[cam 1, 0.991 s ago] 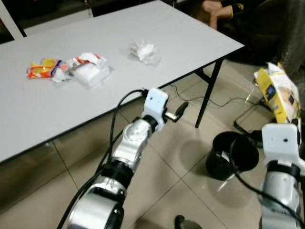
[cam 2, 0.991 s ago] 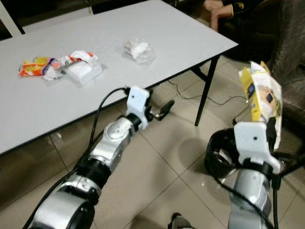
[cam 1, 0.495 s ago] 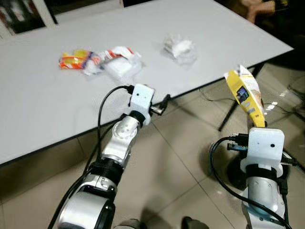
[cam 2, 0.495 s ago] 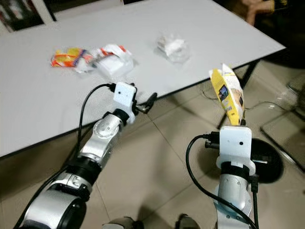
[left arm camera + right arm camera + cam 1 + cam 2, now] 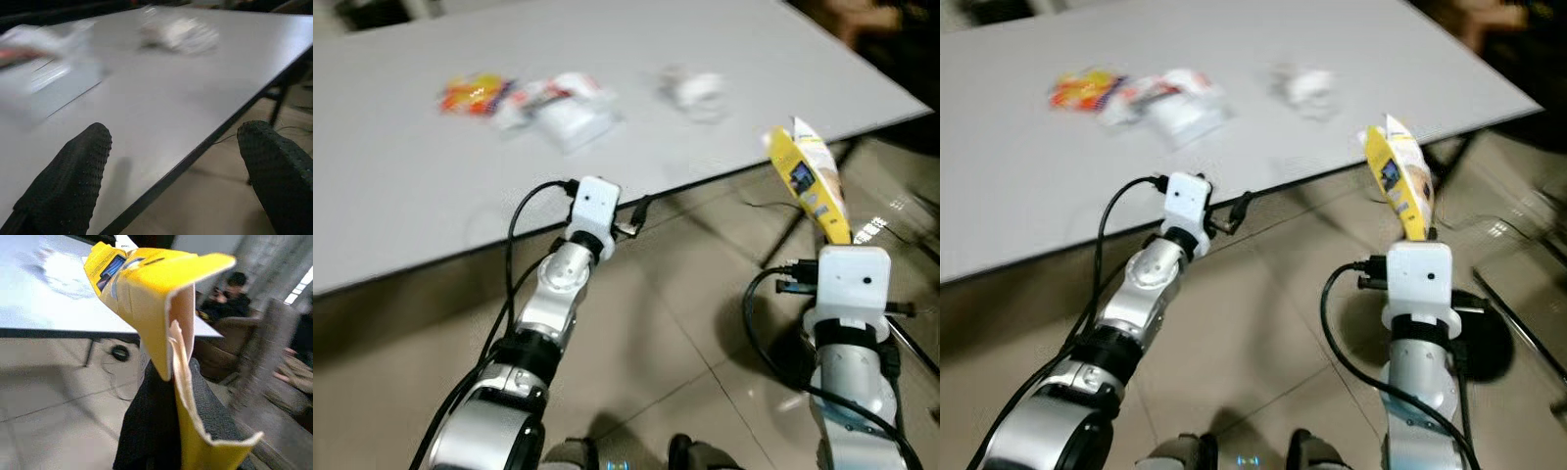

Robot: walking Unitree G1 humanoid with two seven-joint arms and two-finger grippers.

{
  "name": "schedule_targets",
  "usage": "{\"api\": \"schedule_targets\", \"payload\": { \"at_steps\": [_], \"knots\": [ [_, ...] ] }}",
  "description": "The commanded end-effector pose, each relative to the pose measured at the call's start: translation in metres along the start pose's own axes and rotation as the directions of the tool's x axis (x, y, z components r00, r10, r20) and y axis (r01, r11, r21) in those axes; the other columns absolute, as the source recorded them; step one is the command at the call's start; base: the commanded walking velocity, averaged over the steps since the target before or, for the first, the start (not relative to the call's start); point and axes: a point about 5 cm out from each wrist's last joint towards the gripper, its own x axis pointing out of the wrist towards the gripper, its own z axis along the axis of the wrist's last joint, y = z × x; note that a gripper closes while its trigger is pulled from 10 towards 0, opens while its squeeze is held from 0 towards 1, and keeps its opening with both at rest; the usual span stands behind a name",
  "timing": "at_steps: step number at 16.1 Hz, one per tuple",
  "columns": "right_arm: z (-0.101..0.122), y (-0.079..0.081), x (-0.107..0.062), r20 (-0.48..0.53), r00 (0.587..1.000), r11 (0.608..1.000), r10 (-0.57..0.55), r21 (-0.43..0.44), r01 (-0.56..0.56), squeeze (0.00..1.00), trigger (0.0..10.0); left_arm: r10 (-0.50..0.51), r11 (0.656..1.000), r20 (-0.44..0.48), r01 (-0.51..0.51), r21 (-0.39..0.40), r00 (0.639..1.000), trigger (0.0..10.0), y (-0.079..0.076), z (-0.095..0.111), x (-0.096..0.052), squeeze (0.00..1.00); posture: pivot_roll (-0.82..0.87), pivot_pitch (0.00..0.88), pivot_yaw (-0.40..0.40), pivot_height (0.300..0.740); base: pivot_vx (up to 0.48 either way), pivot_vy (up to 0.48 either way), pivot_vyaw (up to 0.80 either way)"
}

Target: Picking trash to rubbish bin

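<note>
**Yellow packet held up in the right gripper beside the table**

Left eye view: a grey table (image 5: 401, 186) fills the upper part of the frame, its dark edge running from lower left up toward the right. On it, upper left of centre, lie an orange wrapper (image 5: 470, 94) and, just beside it, a white wrapper with red print (image 5: 563, 108); a crumpled white wrapper (image 5: 697, 88) lies further right, apart from them. All three are blurred. The left gripper (image 5: 634, 215) sits at centre frame, at the table edge, partly over the tabletop. At right, the right gripper (image 5: 832, 235) holds a yellow packet (image 5: 808, 181) upright above its white wrist housing.

Right eye view: the same layout. A dark round rubbish bin (image 5: 1484, 343) sits on the floor at lower right, partly hidden behind the right arm.

Left wrist view: the two black fingers (image 5: 73, 181) are spread wide with nothing between them, pointing at the table edge; blurred wrappers lie on the tabletop beyond.

Right wrist view: the black fingers (image 5: 146, 431) are pinching the lower end of the yellow packet, whose torn, folded top flares toward the camera. In the upper right of the frame a person (image 5: 230, 298) sits in a dark chair.
</note>
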Motion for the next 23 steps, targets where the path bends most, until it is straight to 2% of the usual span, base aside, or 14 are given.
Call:
{"api": "schedule_targets", "payload": {
  "at_steps": [1,4,9,20,23],
  "knots": [
    [-0.001,-0.002,-0.002,0.001,1.0,1.0,-0.008,0.0,0.008,0.0,10.0,-0.038,0.999,0.01,0.038,-0.013,0.999,10.0,-0.004,0.003,0.001,0.0,0.03,0.159,0.01,0.74,0.0,0.0,0.0],
    [-0.002,-0.005,-0.003,0.003,1.0,1.0,-0.021,-0.01,0.021,0.0,10.0,-0.109,0.993,0.025,0.11,-0.041,0.994,10.0,-0.011,0.006,0.002,0.0,0.02,0.163,0.016,0.74,0.0,0.0,0.0],
    [0.003,-0.004,-0.005,0.044,0.999,0.997,-0.012,-0.078,0.016,0.0,10.0,-0.167,0.984,0.045,0.169,-0.059,0.985,10.0,-0.018,0.009,0.002,0.0,0.02,0.167,0.021,0.74,0.415,0.0,0.0],
    [0.009,-0.004,-0.005,0.083,0.996,0.993,-0.017,-0.119,0.026,0.0,10.0,-0.204,0.977,0.053,0.206,-0.049,0.978,10.0,-0.028,0.012,0.001,0.0,0.01,0.169,0.022,0.74,0.472,0.0,0.0],
    [0.01,-0.003,-0.004,0.087,0.996,0.992,-0.017,-0.125,0.028,0.0,10.0,-0.192,0.98,0.053,0.194,-0.038,0.98,10.0,-0.03,0.012,0.001,0.0,0.01,0.167,0.026,0.74,0.084,0.0,0.0]
  ]
}}
